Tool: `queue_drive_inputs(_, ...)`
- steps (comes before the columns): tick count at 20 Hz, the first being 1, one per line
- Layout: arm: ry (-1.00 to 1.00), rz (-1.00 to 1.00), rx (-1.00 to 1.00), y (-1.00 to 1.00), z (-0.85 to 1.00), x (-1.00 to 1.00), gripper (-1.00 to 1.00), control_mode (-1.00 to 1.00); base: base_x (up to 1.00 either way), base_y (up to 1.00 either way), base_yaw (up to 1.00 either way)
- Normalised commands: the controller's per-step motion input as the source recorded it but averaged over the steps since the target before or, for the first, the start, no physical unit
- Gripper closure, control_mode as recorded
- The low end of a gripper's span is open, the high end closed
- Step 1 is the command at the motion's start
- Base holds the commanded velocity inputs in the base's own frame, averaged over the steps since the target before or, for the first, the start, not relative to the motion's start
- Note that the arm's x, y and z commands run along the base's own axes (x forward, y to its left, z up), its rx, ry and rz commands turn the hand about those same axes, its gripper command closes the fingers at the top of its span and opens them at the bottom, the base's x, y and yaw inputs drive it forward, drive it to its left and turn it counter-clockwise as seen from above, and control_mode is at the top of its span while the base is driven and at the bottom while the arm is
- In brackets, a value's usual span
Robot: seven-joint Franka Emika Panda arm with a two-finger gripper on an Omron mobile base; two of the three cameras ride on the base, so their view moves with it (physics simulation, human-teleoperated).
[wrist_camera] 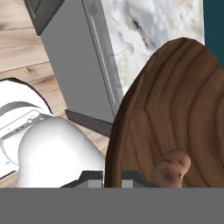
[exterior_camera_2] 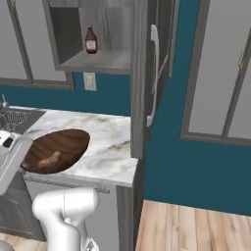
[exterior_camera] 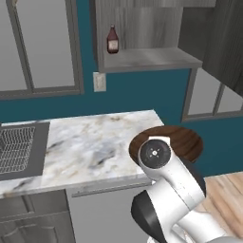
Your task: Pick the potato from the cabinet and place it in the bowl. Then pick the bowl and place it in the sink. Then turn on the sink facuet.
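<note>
a: where's the potato (wrist_camera: 171, 168)?

b: lying inside the bowl (wrist_camera: 175, 109), low against its inner wall. in the right base view the potato (exterior_camera_2: 49, 160) sits near the near edge of the bowl (exterior_camera_2: 56, 149).

a: and the bowl itself?

b: held up in the air over the front edge of the marble worktop (exterior_camera: 90, 142), tilted, its rim hanging past the counter edge. in the left base view the bowl (exterior_camera: 182, 141) peeks out behind the arm's wrist.

a: what's the gripper (wrist_camera: 113, 181) doing?

b: in the hand view its two dark tips stand on either side of the bowl's rim, close together, so it looks pinched on the rim. the contact itself is cut off at the bottom, so take that loosely.

a: the rest?

b: the sink (exterior_camera: 19, 149) with its wire rack lies at the far left end of the worktop, well apart from the bowl. the cabinet (exterior_camera: 147, 59) hangs above, with a dark bottle (exterior_camera: 112, 40) on its shelf. a wall outlet (exterior_camera: 99, 82) sits just under it.
</note>
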Motion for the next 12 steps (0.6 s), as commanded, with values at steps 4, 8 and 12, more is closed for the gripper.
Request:
queue_drive_inputs(4, 0.00, 0.00, 0.00, 0.00, 0.00, 0.00, 1.00, 1.00, -0.39, 0.92, 0.00)
queue_drive_inputs(8, 0.00, 0.00, 0.00, 0.00, 0.00, 0.00, 1.00, 1.00, -0.16, 1.00, 0.00)
queue_drive_inputs(12, 0.00, 0.00, 0.00, 0.00, 0.00, 0.00, 1.00, 1.00, -0.10, 1.00, 0.00)
